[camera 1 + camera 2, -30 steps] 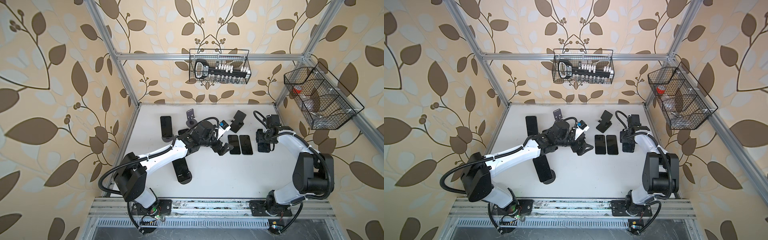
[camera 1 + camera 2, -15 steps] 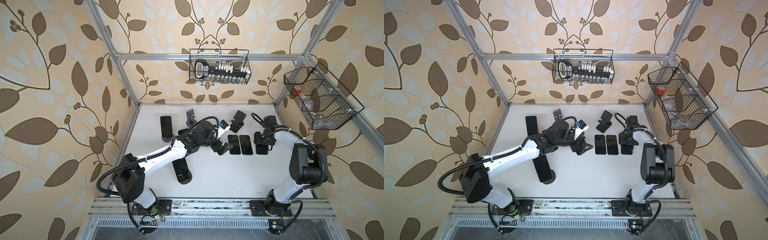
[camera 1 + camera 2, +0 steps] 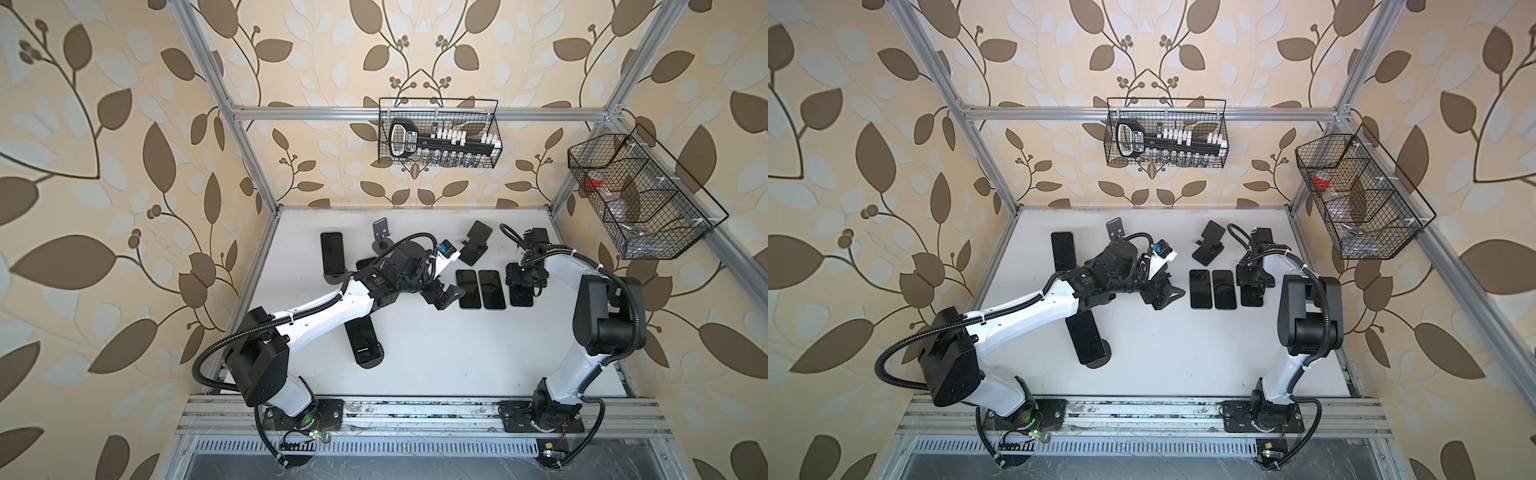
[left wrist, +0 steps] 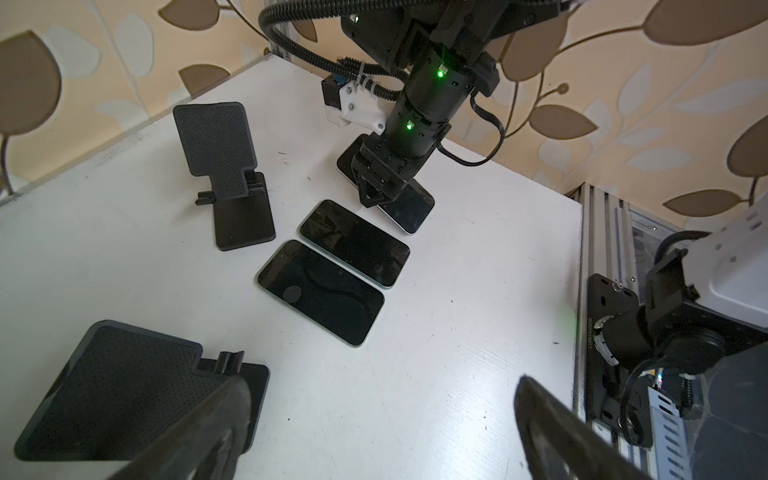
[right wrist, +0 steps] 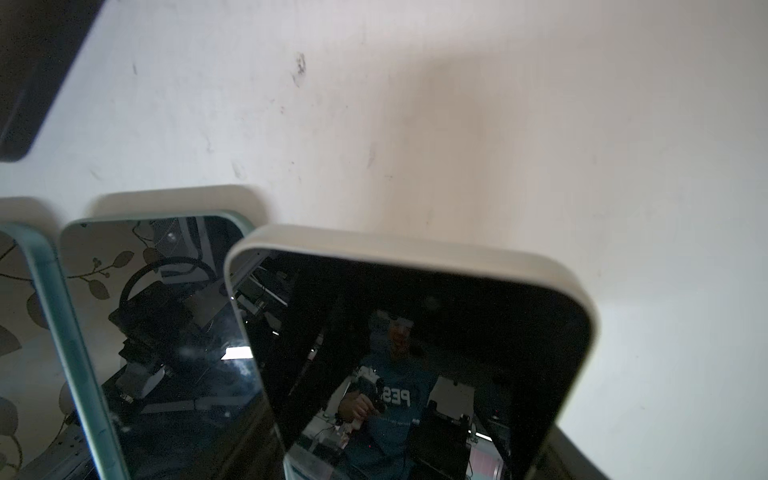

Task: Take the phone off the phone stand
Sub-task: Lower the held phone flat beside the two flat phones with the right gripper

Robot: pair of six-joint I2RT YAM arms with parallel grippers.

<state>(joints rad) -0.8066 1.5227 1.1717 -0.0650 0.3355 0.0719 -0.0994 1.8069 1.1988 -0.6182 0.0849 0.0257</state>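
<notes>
You have beige wallpaper (image 3: 104, 166) all round, patterned with large brown leaves, paler grey-white leaves and thin dark stems with berries. The aluminium frame bars (image 3: 415, 113) are silver-grey. At lower centre the white matte tabletop (image 3: 436, 353) carries faint dark scuffs. Your robot arms (image 3: 332, 307) are white with black joints and black ribbed cables. At upper centre of the left wrist view, two green lights (image 4: 439, 74) glow on a black wrist. The black plastic phone stands (image 4: 216, 145) show a fine dotted grain. Two teal-edged phones (image 4: 320, 291) have glossy black screens, as does the cream-cased black-screened phone (image 5: 415, 332). The black wire baskets (image 3: 438, 133) sit at upper centre and upper right, and the right one holds a red-capped item (image 3: 595, 178).
</notes>
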